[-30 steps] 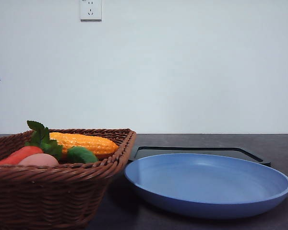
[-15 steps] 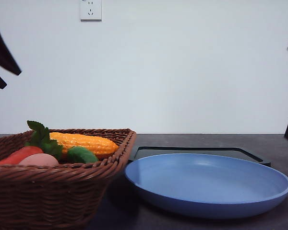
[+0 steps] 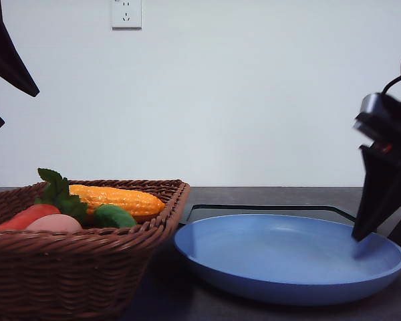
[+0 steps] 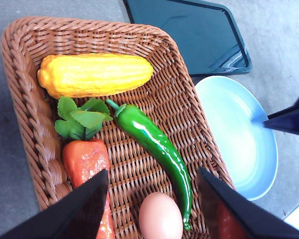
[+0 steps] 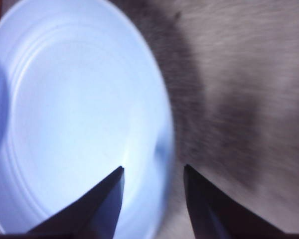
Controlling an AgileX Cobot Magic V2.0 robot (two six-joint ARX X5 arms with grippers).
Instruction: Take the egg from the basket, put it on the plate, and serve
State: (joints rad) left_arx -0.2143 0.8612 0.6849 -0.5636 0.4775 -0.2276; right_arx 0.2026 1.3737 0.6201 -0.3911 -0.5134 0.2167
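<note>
The pinkish-tan egg [image 3: 53, 223] [image 4: 160, 217] lies in the brown wicker basket [image 3: 87, 235] [image 4: 21, 99] at the front left, beside a carrot and a green pepper. My left gripper [image 3: 21, 108] [image 4: 152, 172] hangs open high above the basket, with the egg below its gap. To the right of the basket rests the blue plate [image 3: 287, 257] [image 4: 239, 134] [image 5: 65, 124], with nothing on it. My right gripper [image 3: 377, 239] [image 5: 153, 168] is open and low at the plate's right rim, one finger over the plate and one outside it.
In the basket lie a yellow corn cob [image 3: 117, 198] [image 4: 94, 74], a green pepper [image 3: 113, 216] [image 4: 154, 144] and a leafy carrot [image 3: 27, 215] [image 4: 84, 164]. Behind the plate is a flat black tray [image 3: 274, 210] [image 4: 189, 30]. Bare grey table lies right of the plate.
My right gripper has come down from the upper right edge to the plate's right rim. The left gripper has come a little further into view at the upper left.
</note>
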